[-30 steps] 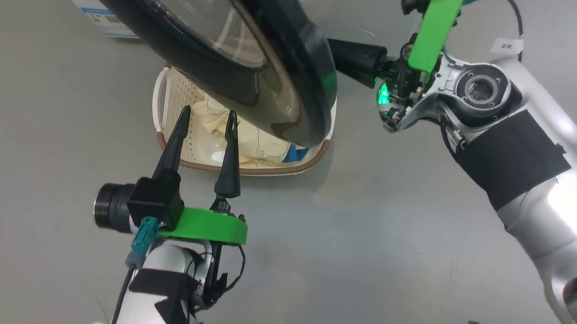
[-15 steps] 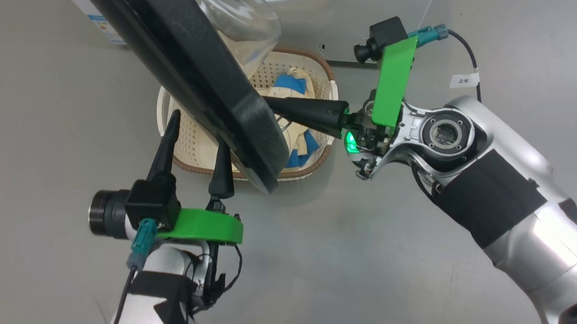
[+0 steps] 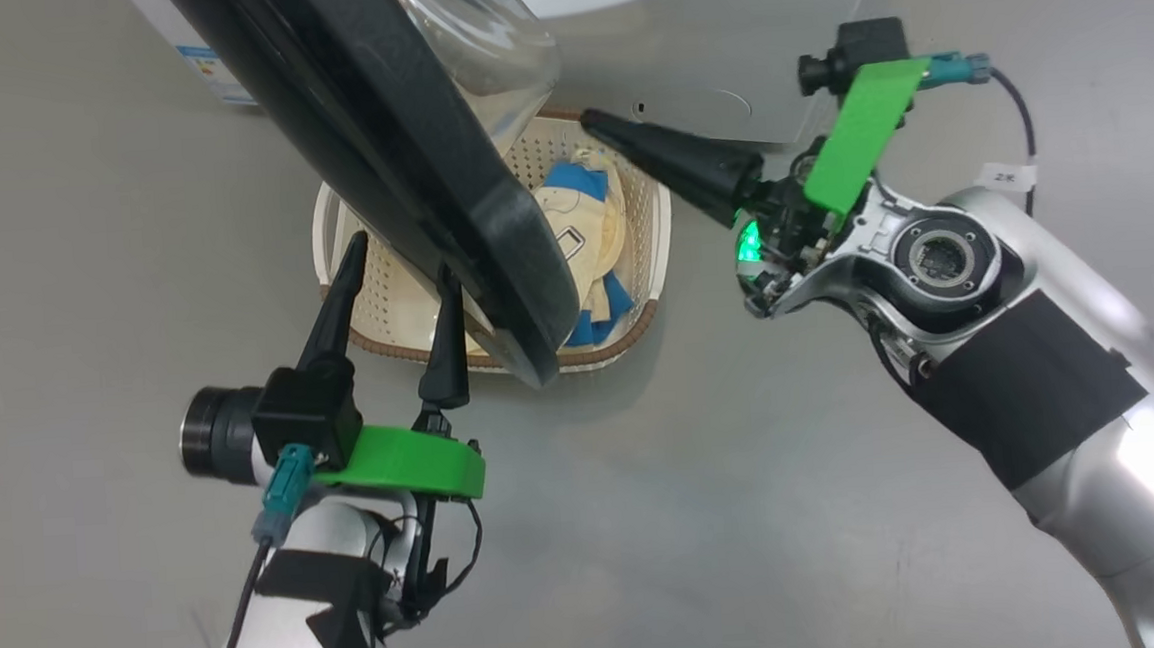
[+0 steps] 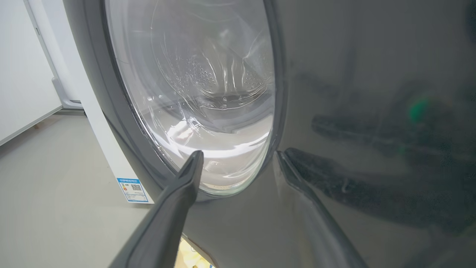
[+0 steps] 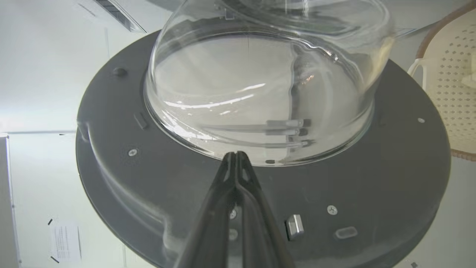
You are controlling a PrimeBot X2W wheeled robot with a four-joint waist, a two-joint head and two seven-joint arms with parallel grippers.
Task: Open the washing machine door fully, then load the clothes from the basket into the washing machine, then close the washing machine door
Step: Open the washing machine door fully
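Observation:
The washing machine door (image 3: 396, 145) stands swung out, its black edge towards me and its glass bowl (image 3: 484, 39) on the right side. Below it sits the basket (image 3: 656, 229) with the pale yellow and blue clothes (image 3: 585, 213) inside. My left gripper (image 3: 403, 259) is open on the door's outer side, its right finger close to the door's lower edge. My right gripper (image 3: 593, 119) is shut on nothing, above the basket's far rim and apart from the door's inner face (image 5: 390, 167). The left wrist view looks through the door window (image 4: 197, 93) between open fingers.
The washing machine (image 3: 720, 35) with its white front panel stands at the top, and its blue label (image 3: 206, 71) shows at the upper left. Grey floor lies all around the basket. The door overhangs the basket's left half.
The door has swung further open to the left, uncovering the clothes. My right gripper then drew back from the door's inner side, up and to the right. The left gripper has barely moved.

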